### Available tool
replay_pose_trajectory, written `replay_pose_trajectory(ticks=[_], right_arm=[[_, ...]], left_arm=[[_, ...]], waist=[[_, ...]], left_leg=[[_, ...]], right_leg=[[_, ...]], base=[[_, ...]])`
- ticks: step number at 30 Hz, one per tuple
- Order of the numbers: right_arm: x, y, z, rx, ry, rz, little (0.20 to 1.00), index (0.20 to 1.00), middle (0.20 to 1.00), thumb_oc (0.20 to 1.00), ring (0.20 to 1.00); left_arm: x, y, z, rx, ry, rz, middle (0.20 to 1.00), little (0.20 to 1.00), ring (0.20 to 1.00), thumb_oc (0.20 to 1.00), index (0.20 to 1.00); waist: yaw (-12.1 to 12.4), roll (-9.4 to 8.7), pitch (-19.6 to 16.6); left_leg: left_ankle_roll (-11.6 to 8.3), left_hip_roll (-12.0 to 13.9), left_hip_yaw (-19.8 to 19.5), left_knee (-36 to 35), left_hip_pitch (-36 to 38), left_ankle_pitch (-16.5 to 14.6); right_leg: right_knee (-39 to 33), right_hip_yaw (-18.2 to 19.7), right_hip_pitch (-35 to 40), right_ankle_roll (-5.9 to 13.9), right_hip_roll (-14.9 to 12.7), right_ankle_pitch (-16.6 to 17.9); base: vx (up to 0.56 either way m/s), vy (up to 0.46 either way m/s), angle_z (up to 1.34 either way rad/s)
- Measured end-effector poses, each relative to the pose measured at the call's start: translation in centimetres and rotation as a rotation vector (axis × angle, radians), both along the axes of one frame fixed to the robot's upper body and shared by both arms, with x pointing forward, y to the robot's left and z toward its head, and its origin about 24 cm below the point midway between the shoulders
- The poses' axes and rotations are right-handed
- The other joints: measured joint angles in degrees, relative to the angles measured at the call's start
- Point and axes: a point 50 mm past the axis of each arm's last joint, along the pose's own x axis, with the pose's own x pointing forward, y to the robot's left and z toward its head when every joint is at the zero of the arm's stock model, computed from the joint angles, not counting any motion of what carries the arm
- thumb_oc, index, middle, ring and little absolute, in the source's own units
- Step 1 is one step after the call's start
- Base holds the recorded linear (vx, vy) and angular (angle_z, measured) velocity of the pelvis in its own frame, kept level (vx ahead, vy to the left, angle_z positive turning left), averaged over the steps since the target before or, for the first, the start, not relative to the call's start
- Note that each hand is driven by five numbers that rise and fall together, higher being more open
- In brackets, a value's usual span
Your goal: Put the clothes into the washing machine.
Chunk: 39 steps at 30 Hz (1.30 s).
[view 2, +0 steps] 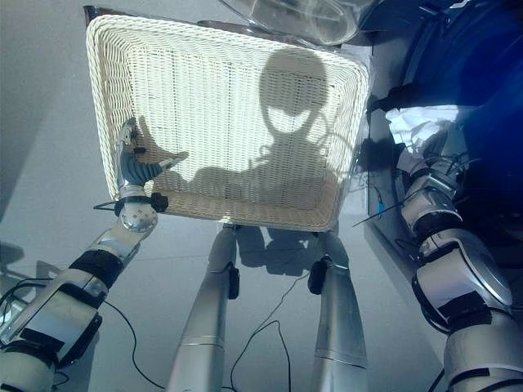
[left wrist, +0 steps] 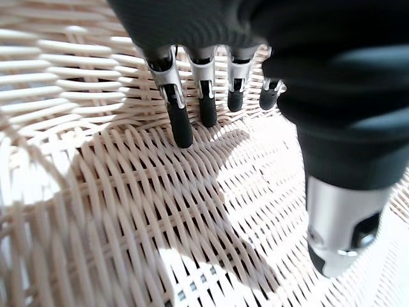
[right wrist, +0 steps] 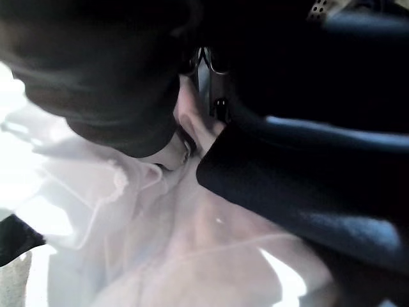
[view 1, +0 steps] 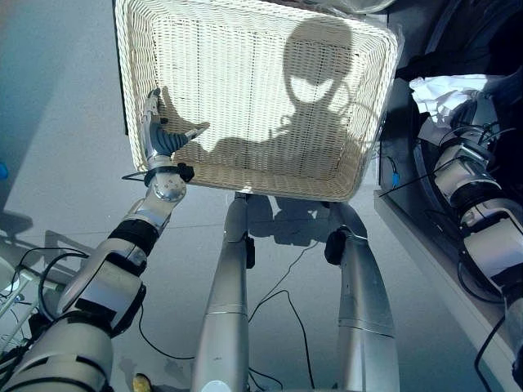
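White wicker basket (view 1: 253, 49) sits on the grey floor (view 1: 57, 122) in front of the robot, nothing lying inside it. Left hand (view 1: 159, 135) is at the basket's near left corner, reaching over the rim, fingers (left wrist: 181, 125) straight and relaxed, dark tips pointing down at the woven bottom, thumb (left wrist: 335, 236) apart from them, gripping nothing. Whether the tips actually touch the weave, can't tell.

Washing machine (view 2: 466, 73) stands just beside the basket's right side, dark drum opening facing the robot's left. A white garment (view 2: 421, 122) is bunched at the mouth of the opening, just past the basket's far right corner. Right arm goes from beside the basket's right edge up into that opening, wrist right below the white cloth. Right hand (right wrist: 121, 83) is pressed in close against pale, creased cloth, with a dark blue fabric (right wrist: 319, 185) beside it; its fingers are in among the cloth and shadow, nearly closed on it.

A clear curved door (view 2: 302, 16) shows just behind the basket's far edge, next to the machine.
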Motion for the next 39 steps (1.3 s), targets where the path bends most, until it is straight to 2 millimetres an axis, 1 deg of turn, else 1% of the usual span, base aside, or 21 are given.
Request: replay_pose_trajectory(ticks=[9,11,12,13,15,16,17,18,19,20,22,23,25,27,31,32,33,34,37,39], right_arm=[[-0.1,-0.1,0.0,0.015,-0.013,-0.003,0.2,0.2,0.2,0.2,0.2],[-0.2,-0.3,-0.2,0.12,-0.07,0.001,0.2,0.2,0.2,0.2,0.2],[-0.2,-0.5,-0.1,0.185,-0.111,0.001,0.2,0.2,0.2,0.2,0.2],[-0.5,-0.9,-0.2,0.322,-0.193,-0.011,0.2,0.2,0.2,0.2,0.2],[-1.1,-1.8,-0.3,0.521,-0.341,-0.043,0.2,0.2,0.2,0.2,0.2],[-1.8,-2.8,-0.5,0.646,-0.451,-0.075,0.2,0.2,0.2,0.2,0.2],[-2.5,-3.8,-0.8,0.732,-0.533,-0.112,0.2,0.2,0.2,0.2,0.2],[-3.4,-4.8,-1.1,0.814,-0.63,-0.148,0.2,0.2,0.2,0.2,0.2],[-3.9,-5.5,-1.3,0.858,-0.687,-0.172,0.2,0.2,0.2,0.2,0.2],[-5.3,-7.0,-1.8,0.948,-0.816,-0.239,0.2,0.2,0.2,0.2,0.2],[-6.4,-8.1,-1.7,1.011,-0.963,-0.311,0.2,0.2,0.2,0.2,0.2],[-6.6,-8.1,-1.6,1.065,-1.047,-0.316,0.2,0.2,0.2,0.2,0.2],[-6.9,-8.2,-0.8,1.067,-1.14,-0.304,0.2,0.2,0.2,0.2,0.2],[-7.0,-8.1,-0.4,1.056,-1.18,-0.297,0.2,0.2,0.2,0.2,0.2],[-6.9,-8.0,0.2,1.055,-1.205,-0.279,0.2,0.2,0.2,0.2,0.2],[-6.8,-8.0,0.2,1.059,-1.198,-0.266,0.454,0.454,0.454,0.454,0.454],[-6.6,-8.0,0.3,1.064,-1.186,-0.246,0.875,0.875,0.875,0.875,0.875],[-6.4,-7.9,0.4,1.058,-1.156,-0.215,1.0,1.0,1.0,1.0,1.0],[-5.7,-7.5,0.5,1.038,-1.069,-0.144,1.0,1.0,1.0,1.0,1.0],[-5.0,-7.0,0.4,0.971,-0.929,-0.096,1.0,1.0,1.0,1.0,1.0]], left_arm=[[-0.1,-0.1,0.2,-0.002,-0.02,-0.015,1.0,1.0,1.0,1.0,1.0],[-0.1,0.0,0.2,-0.003,-0.02,-0.015,1.0,1.0,1.0,1.0,1.0],[-0.1,0.0,0.3,-0.006,-0.02,-0.016,1.0,1.0,1.0,1.0,1.0],[-0.2,0.1,0.3,-0.013,-0.021,-0.018,1.0,1.0,1.0,1.0,1.0],[-0.2,0.1,0.2,-0.018,-0.021,-0.027,1.0,1.0,1.0,1.0,1.0],[-0.4,0.1,0.1,-0.023,-0.024,-0.037,1.0,1.0,1.0,1.0,1.0],[-0.5,0.0,-0.1,-0.024,-0.024,-0.047,1.0,1.0,1.0,1.0,1.0],[-0.7,0.0,-0.3,-0.028,-0.027,-0.052,1.0,1.0,1.0,1.0,1.0],[-0.9,0.1,-0.4,-0.029,-0.027,-0.053,1.0,1.0,1.0,1.0,1.0],[-1.1,0.6,-0.5,-0.026,-0.027,-0.048,1.0,1.0,1.0,1.0,1.0],[-1.4,1.1,-0.8,-0.024,-0.022,-0.036,1.0,1.0,1.0,1.0,1.0],[-1.4,0.8,-0.6,-0.029,-0.027,-0.046,1.0,1.0,1.0,1.0,1.0],[-1.4,1.2,-0.5,-0.021,-0.02,-0.042,1.0,1.0,1.0,1.0,1.0],[-1.4,1.5,-0.4,-0.019,-0.013,-0.049,1.0,1.0,1.0,1.0,1.0],[-1.4,2.0,-0.1,-0.001,-0.001,-0.062,1.0,1.0,1.0,1.0,1.0],[-1.4,2.0,-0.1,-0.015,0.0,-0.072,1.0,1.0,1.0,1.0,1.0],[-1.3,2.0,0.2,-0.02,-0.006,-0.079,1.0,1.0,1.0,1.0,1.0],[-1.3,2.1,0.0,-0.02,0.004,-0.075,1.0,1.0,1.0,1.0,1.0],[-1.1,2.3,0.2,-0.028,0.015,-0.08,1.0,1.0,1.0,1.0,1.0],[-1.0,2.4,0.0,-0.035,0.027,-0.077,1.0,1.0,1.0,1.0,1.0]], waist=[[0.07,0.0,0.0],[0.02,0.0,0.0],[0.03,0.0,0.0],[0.03,0.0,0.0],[-0.03,-0.01,0.0],[-0.09,-0.01,0.0],[-0.09,-0.03,0.01],[-0.28,-0.06,0.03],[-0.36,-0.07,0.03],[-0.92,-0.13,0.06],[-1.75,-0.16,0.08],[-1.51,-0.25,0.13],[-1.87,-0.35,0.19],[-2.01,-0.59,0.27],[-2.5,-0.72,0.31],[-2.52,-0.73,0.31],[-2.67,-0.73,0.31],[-2.88,-0.75,0.32],[-3.07,-0.75,0.32],[-3.31,-0.77,0.3]], left_leg=[[0.0,0.03,-0.09,-0.38,-0.38,-0.01],[0.0,0.03,-0.11,-0.32,-0.4,0.0],[0.0,0.03,-0.12,-0.32,-0.4,0.0],[0.0,0.03,-0.12,-0.31,-0.4,0.0],[0.0,0.06,-0.12,-0.2,-0.39,0.0],[0.0,0.09,-0.15,-0.18,-0.38,0.0],[0.01,0.08,-0.2,-0.08,-0.39,0.02],[0.02,0.08,-0.3,0.03,-0.37,0.02],[0.02,0.13,-0.4,0.04,-0.35,0.02],[0.03,0.27,-0.75,0.16,-0.29,0.01],[0.04,0.38,-1.32,0.27,0.04,0.01],[0.04,0.42,-1.34,0.23,0.3,0.0],[0.09,0.43,-1.56,0.25,0.63,-0.03],[0.24,0.48,-1.47,0.26,0.68,-0.11],[0.5,0.34,-1.42,0.39,0.73,-0.02],[0.55,0.33,-1.42,0.39,0.8,0.0],[0.63,0.23,-1.46,0.39,0.79,0.05],[0.71,0.18,-1.47,0.38,0.81,0.1],[0.76,0.13,-1.51,0.4,1.19,0.13],[0.89,0.14,-1.51,0.3,1.58,0.14]], right_leg=[[-0.05,-0.15,-0.44,0.0,0.0,0.0],[-0.05,-0.19,-0.45,0.0,0.0,0.0],[-0.05,-0.14,-0.45,0.0,0.0,0.0],[-0.06,-0.09,-0.43,-0.01,-0.01,0.01],[-0.15,-0.1,-0.29,0.0,-0.02,0.01],[-0.31,-0.19,-0.08,0.0,-0.01,0.01],[-0.46,-0.31,0.14,0.02,-0.01,0.02],[-0.6,-0.57,0.44,0.02,-0.03,0.03],[-0.84,-0.74,0.68,-0.02,-0.01,0.1],[-1.39,-1.15,1.37,-0.24,0.11,0.33],[-2.13,-1.52,2.44,-0.18,0.3,0.6],[-2.36,-1.53,2.78,-0.2,0.4,0.7],[-3.13,-1.73,3.62,-0.06,0.44,1.06],[-4.55,-1.67,4.24,0.11,0.63,1.98],[-5.91,-1.61,4.97,0.32,0.63,2.94],[-6.43,-1.6,5.31,0.38,0.68,3.29],[-6.46,-1.61,5.33,0.45,0.6,3.37],[-6.5,-1.61,5.42,0.51,0.57,3.44],[-6.61,-1.65,5.88,0.55,0.52,3.48],[-6.8,-1.66,6.29,0.89,0.55,3.34]], base=[[0.0,0.0,0.0],[0.0,0.0,0.0],[0.0,0.0,0.0],[0.0,0.0,0.0],[0.0,0.0,0.0],[0.0,0.0,0.0],[0.0,0.0,0.0],[0.0,0.0,0.0],[0.01,-0.031,0.03],[0.01,-0.034,0.04],[0.0,-0.044,0.04],[-0.01,-0.03,0.01],[0.0,0.0,0.0],[-0.02,0.008,-0.04],[0.0,-0.001,-0.01],[0.0,0.0,0.0],[0.0,0.0,0.0],[0.0,0.0,0.0],[0.0,0.0,0.0],[0.0,0.0,0.0]])
